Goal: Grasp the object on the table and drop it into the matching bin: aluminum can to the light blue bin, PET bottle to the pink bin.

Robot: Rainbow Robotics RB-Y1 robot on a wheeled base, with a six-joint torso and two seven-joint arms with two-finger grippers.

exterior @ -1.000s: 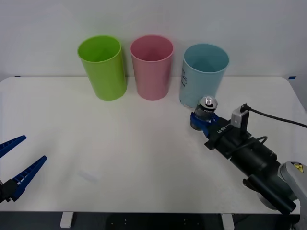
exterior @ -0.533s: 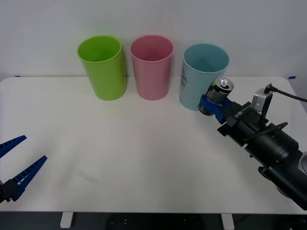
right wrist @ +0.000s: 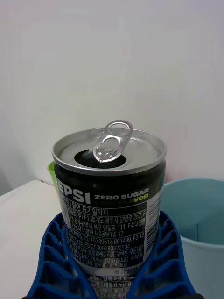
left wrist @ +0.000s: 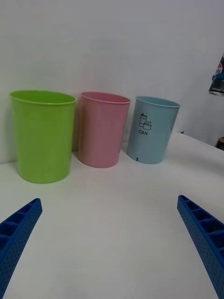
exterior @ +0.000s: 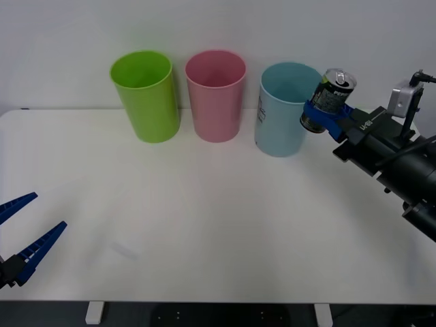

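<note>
Bench [exterior: 204, 225] carries three bins in a row: lime green bin [exterior: 145, 95], pink bin [exterior: 216, 94], light blue bin [exterior: 289, 107] marked CAN. We've got the right gripper [exterior: 325, 114] clamped on the aluminum can [exterior: 329, 99], lifted off the bench beside the blue rim, positioned to drop it in, we'd judge. Left gripper [exterior: 24, 235] idles wide at the near bench edge; nothing blocks the path.

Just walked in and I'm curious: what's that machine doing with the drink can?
The right gripper holds a Pepsi Zero Sugar can up in the air, by the rim of the light blue bin marked CAN. The pink bin and lime green bin stand beside it. The left gripper waits open near the table edge.
</note>
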